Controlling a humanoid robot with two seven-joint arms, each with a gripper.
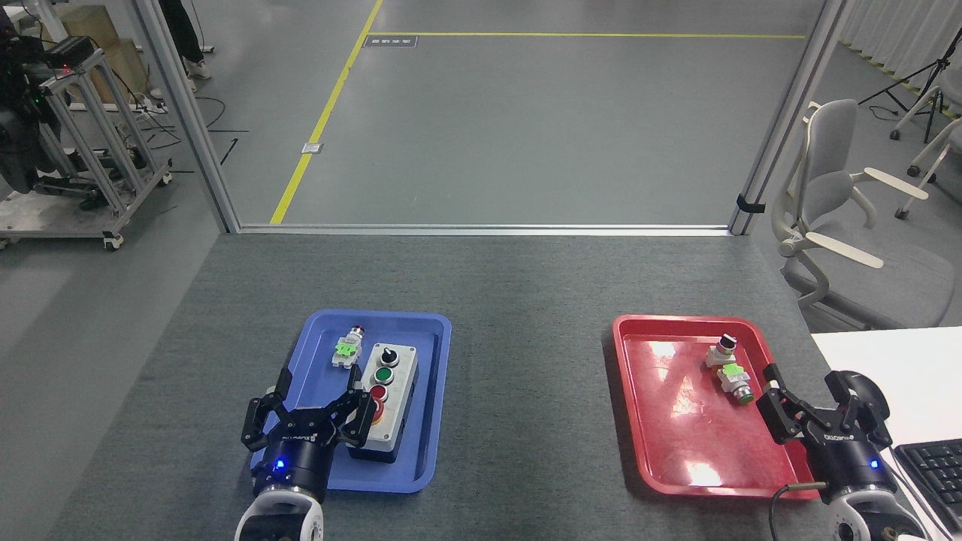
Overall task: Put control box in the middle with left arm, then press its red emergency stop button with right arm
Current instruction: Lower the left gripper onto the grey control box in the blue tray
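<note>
Control box (388, 398): you are seeing it lying in the blue tray (434, 391), along that tray's right half.
Stop button (378, 409): sitting at the box's near end, partly hidden by your left hand (316, 409).
Left hand: hovering over the blue tray's near-left part, fingers spread wide, gripping nothing.
Right hand (815, 409): waiting open and empty, overlapping the red tray's (639, 421) right rim.
Open room: bare counter (526, 391) stretching right of the blue tray.
Clutter: a loose switch part (347, 349) lying just left of the box.

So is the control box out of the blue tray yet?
No, still in. The control box lies flat inside the blue tray, with the open left gripper over the tray just left of it, not gripping it.
</note>
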